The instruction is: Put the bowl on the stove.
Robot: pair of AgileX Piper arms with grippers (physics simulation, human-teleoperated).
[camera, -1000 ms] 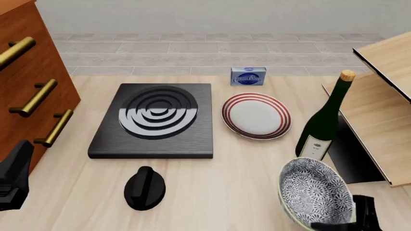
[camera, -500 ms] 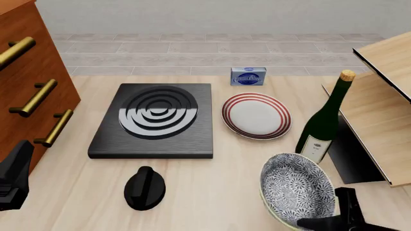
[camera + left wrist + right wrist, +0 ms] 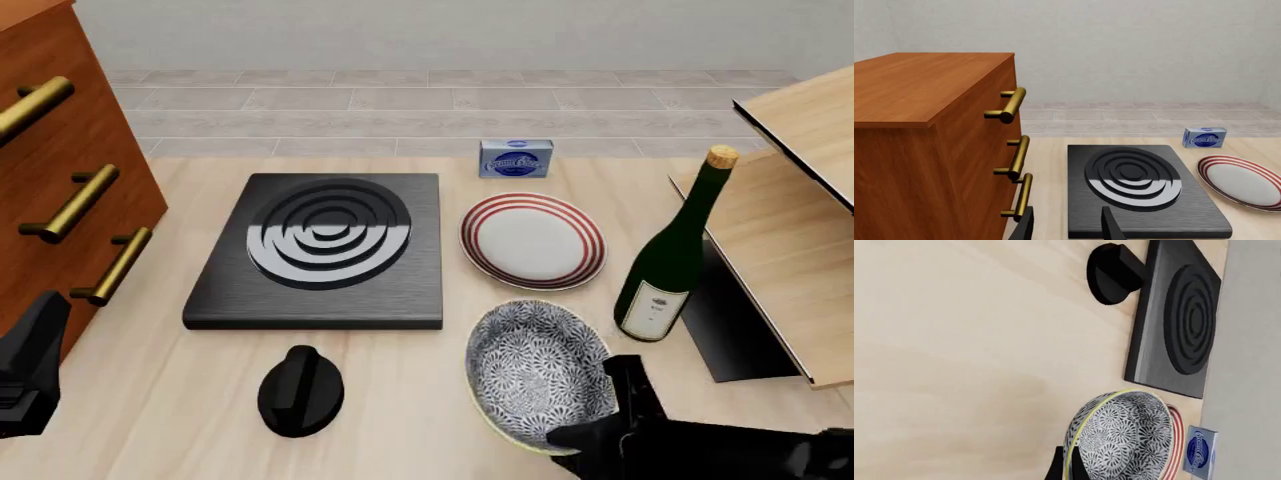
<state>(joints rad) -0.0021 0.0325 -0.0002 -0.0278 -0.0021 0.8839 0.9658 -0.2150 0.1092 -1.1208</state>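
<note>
Bowl [image 3: 537, 370] carried tilted, clamped by its near rim in the right tool [image 3: 597, 437].
Such a thin rim hold could let it slip or clip the knob [image 3: 300, 391] ahead-left before the stove [image 3: 320, 250] beyond; since the earlier frames it has travelled leftward. The left tool [image 3: 1066, 226] hangs apart, empty.

- 1 bowl [image 3: 537, 368], patterned
- 1 stove [image 3: 320, 250], blk
- 1 knob [image 3: 300, 391], blk
- 1 plate [image 3: 533, 241], red rings
- 1 bottle [image 3: 671, 256], green
- 1 sm. blue box [image 3: 515, 158]
- 1 cabinet [image 3: 927, 145], 3 brass handles
- 2 grippers: left [image 3: 1067, 227], right [image 3: 603, 420]
</note>
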